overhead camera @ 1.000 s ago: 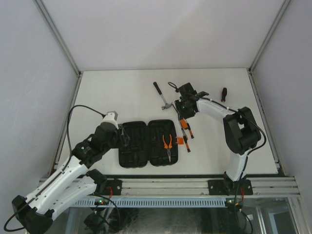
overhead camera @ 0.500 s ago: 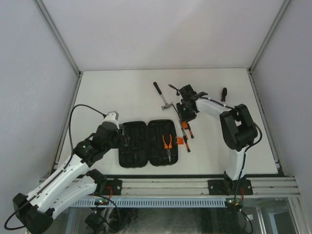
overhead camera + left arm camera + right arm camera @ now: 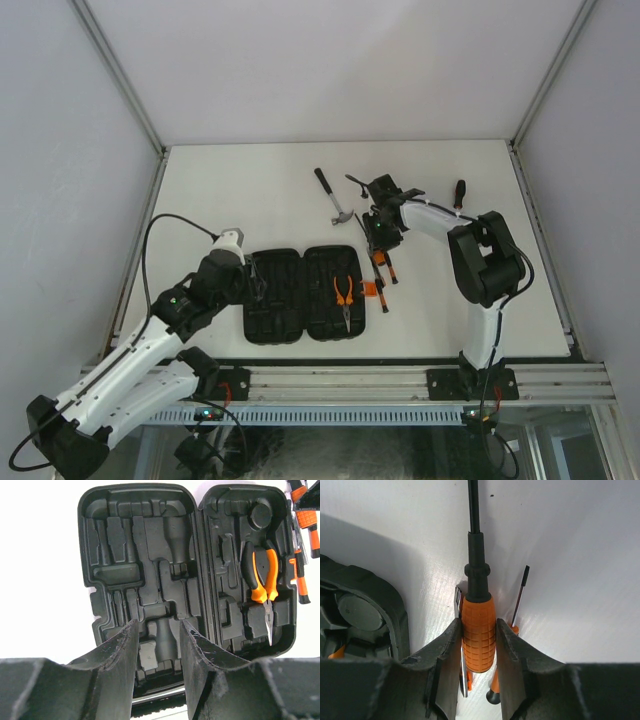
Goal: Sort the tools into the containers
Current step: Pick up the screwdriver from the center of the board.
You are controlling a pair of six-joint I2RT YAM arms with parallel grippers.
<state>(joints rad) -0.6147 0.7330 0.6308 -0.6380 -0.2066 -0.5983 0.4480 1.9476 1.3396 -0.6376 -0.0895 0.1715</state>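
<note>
right gripper pinches a screwdriver by its orange handle, both pads touching it. it lies on the table among other screwdrivers, just right of the case. left gripper is spread with nothing between the fingers, over the left edge of the case's left half. case open flat; pliers seated in the right half. hammer lies beyond the case.

Two robot arms, the left arm and the right arm, have smooth white shells joined by chunky black joints (each carries a tiny green light). A thin black cable loops off the left arm. The left fingers and right fingers are matte black with scuffed edges
</note>
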